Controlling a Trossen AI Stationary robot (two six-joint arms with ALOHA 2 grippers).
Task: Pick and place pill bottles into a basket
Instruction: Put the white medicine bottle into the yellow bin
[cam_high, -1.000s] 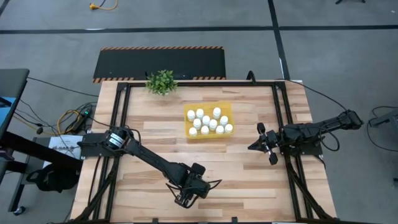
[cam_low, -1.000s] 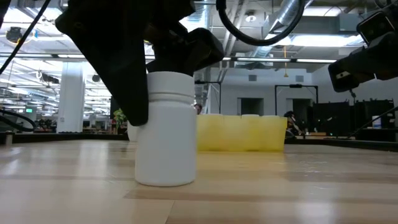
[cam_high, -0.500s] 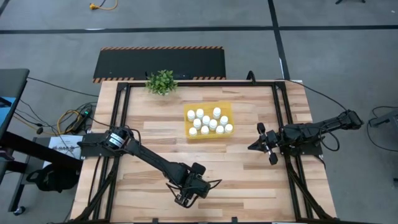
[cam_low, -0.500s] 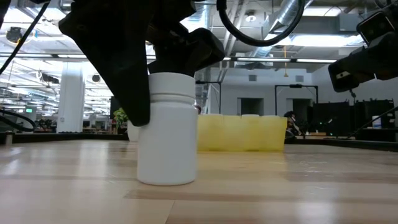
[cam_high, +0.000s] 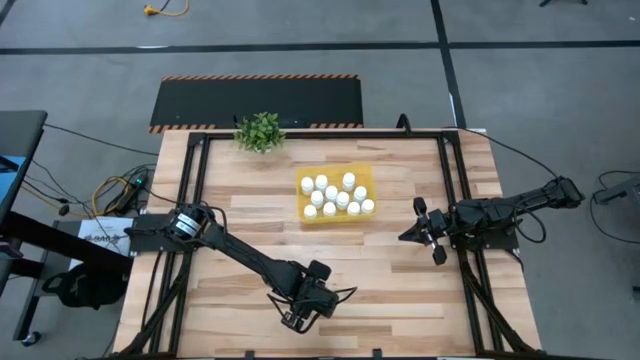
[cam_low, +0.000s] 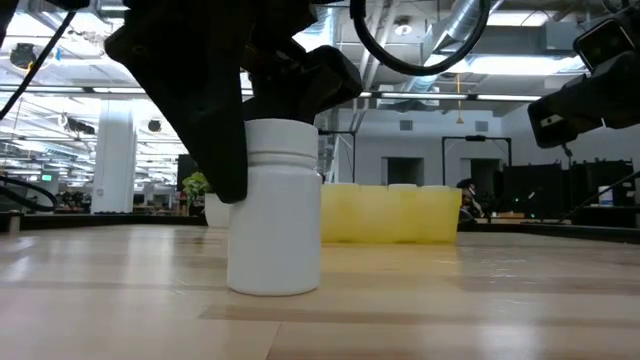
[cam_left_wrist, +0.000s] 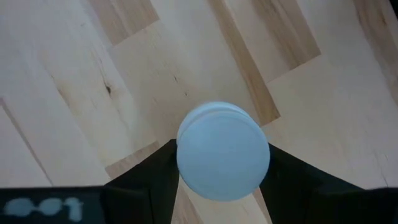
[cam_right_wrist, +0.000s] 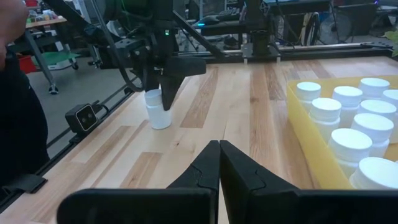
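One white pill bottle (cam_low: 274, 210) stands upright on its base near the table's front edge, apart from the rest. My left gripper (cam_high: 295, 318) is shut on it from above, and its round cap (cam_left_wrist: 222, 151) shows between the two dark fingers. The yellow basket (cam_high: 335, 222) sits at the table's middle with several capped pill bottles (cam_high: 332, 193) standing in it. My right gripper (cam_high: 408, 236) waits shut at the table's right side, level and clear of everything; in the right wrist view its fingertips (cam_right_wrist: 219, 149) meet. My left gripper pinches the bottle's upper half between its two fingers, one finger (cam_left_wrist: 155, 180) on each side of the wall just under the cap (cam_low: 250, 165). The fingers come from above, pointing steeply down. The bottle stays upright with its base (cam_low: 274, 288) on the table.
A small green potted plant (cam_high: 260, 131) stands at the table's far left, with a black mat (cam_high: 258, 100) on the floor beyond it. Bare wood lies between the lone bottle and the basket (cam_right_wrist: 311, 155). A person's dark sleeve (cam_right_wrist: 18, 124) shows beside the table.
My left gripper's fingers have closed in on the pill bottle. The bottle has slid a little toward the table's right edge, staying upright on the table.
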